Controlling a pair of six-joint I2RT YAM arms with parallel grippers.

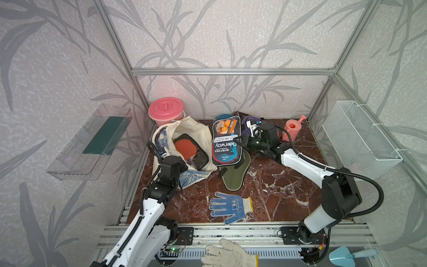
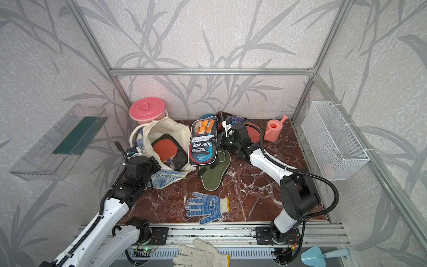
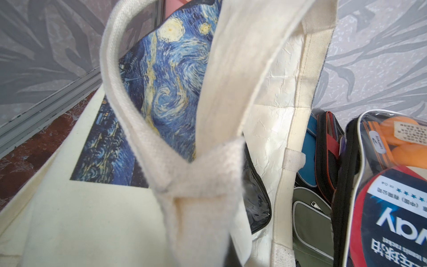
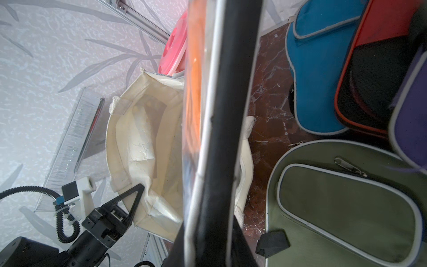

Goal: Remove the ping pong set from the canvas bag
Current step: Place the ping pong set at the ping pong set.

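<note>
In both top views the canvas bag [image 1: 198,129] slumps open at the far left of the tabletop [image 1: 277,191], just beside the pink bucket [image 1: 166,109], with 1 bagged pack [image 1: 190,151] showing a red paddle in its mouth. The held pack [image 1: 224,145] is already outside, over the olive case [image 1: 234,175], its side edge nipped in the narrow right pincer [image 1: 240,138]. Both packs look light, flat and fairly stiff, and their film fronts are likely slick, so the bound black rim seems the safer hold. Free room lies toward the robot, around the dotted glove [image 1: 228,207]. The right wrist view has that rim running edge-on, with 3 more cases crowded beyond: blue case [image 4: 318,69], black-red case [image 4: 360,92], purple case [image 4: 413,120]. There the left pincer [image 4: 135,194] is closed at the bag's lip. The left wrist view shows a soft handle strap [image 3: 203,196] bunched taut, so the limp cloth is apparently being held open.
</note>
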